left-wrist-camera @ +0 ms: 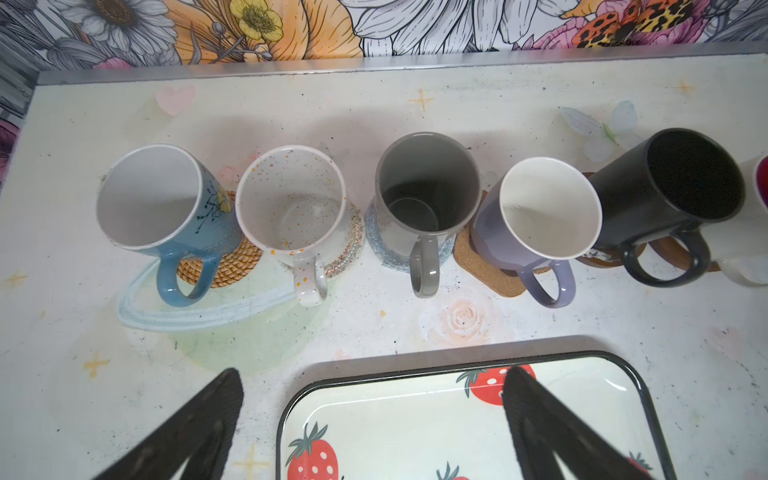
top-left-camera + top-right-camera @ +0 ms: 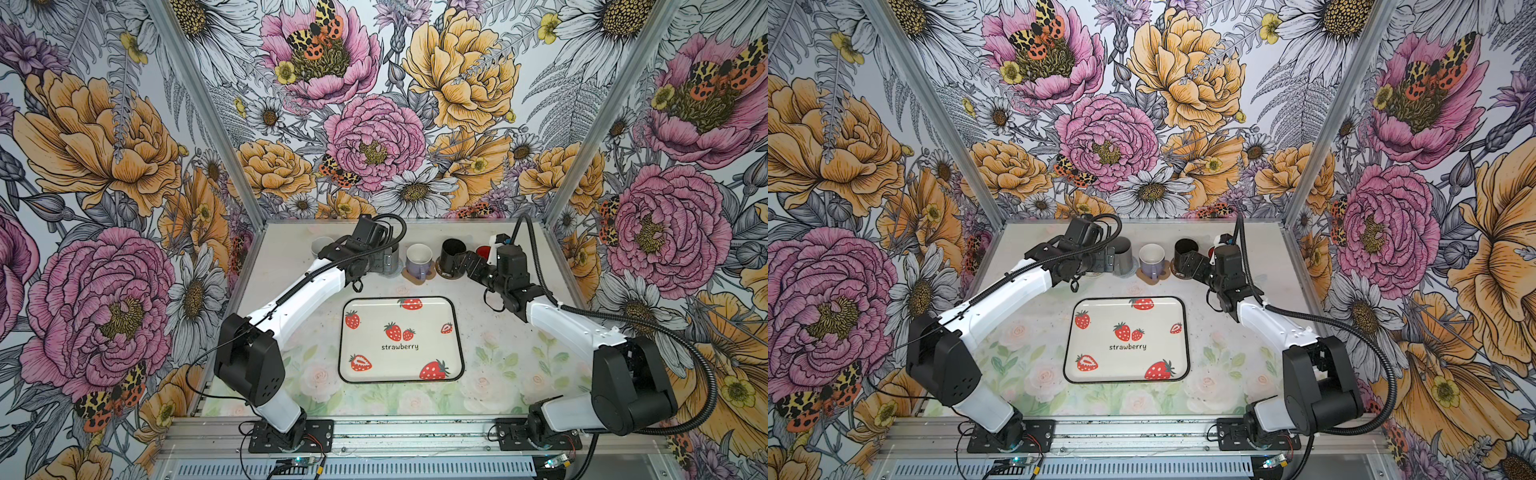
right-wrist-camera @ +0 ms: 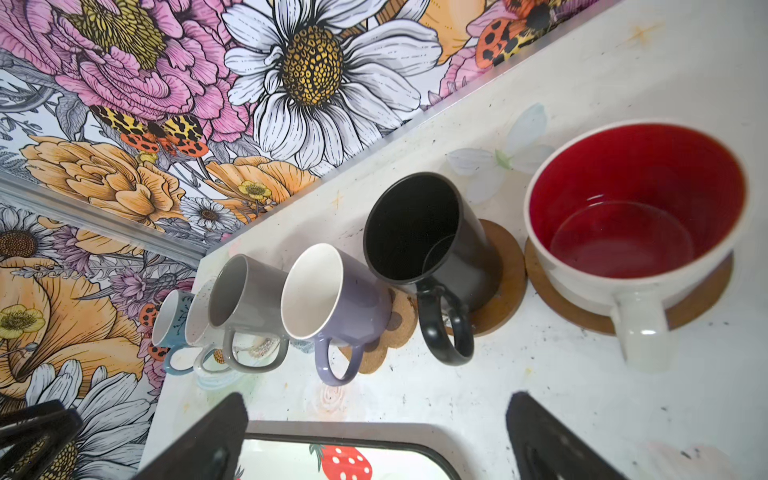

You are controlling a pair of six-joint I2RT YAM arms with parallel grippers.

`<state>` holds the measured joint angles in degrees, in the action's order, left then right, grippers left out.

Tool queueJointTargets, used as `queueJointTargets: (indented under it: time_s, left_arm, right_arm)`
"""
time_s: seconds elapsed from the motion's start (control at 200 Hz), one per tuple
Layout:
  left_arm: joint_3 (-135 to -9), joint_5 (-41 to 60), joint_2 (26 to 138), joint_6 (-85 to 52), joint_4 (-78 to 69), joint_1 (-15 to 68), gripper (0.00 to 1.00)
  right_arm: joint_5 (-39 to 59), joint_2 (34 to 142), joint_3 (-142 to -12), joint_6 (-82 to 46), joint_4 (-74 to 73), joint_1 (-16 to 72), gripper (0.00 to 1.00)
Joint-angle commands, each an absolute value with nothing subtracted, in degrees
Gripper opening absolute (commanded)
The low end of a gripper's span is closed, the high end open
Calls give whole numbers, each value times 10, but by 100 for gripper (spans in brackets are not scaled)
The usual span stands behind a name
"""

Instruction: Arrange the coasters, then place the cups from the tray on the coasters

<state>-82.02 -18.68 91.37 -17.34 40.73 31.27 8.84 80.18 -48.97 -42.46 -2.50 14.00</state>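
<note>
Looking down on a pale table (image 2: 486,340), speckled with dark flecks and printed with faint roses and green leaves toward the near edge. Picking out small gold stars (image 1: 422,99), a pink heart (image 1: 174,99) and a pale butterfly (image 3: 503,158) painted on it in the wrist views. Facing walls (image 2: 374,124) papered with large pink, orange and white flowers and spotted moths. Seeing grey metal posts (image 2: 203,104) rising at the back corners, a metal rail (image 2: 415,436) lying along the front, and a slotted vent (image 2: 353,469) below it.
</note>
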Motion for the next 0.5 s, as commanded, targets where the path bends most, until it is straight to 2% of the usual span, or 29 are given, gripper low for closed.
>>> queueJointTargets:
  time_s: [0.0,0.2,0.49]
  left_arm:
    - [-787,-219,868,-156,373,308,99]
    - [-705,-240,773,-150,325,292,99]
    - [-507,-289,589,-106,154,249,99]
  right_arm:
    - [62,766,-487,-422,-15,137,100]
    - [56,723,-477,-400,-20,138,100]
    - [16,624,-452,-349,-33,137,100]
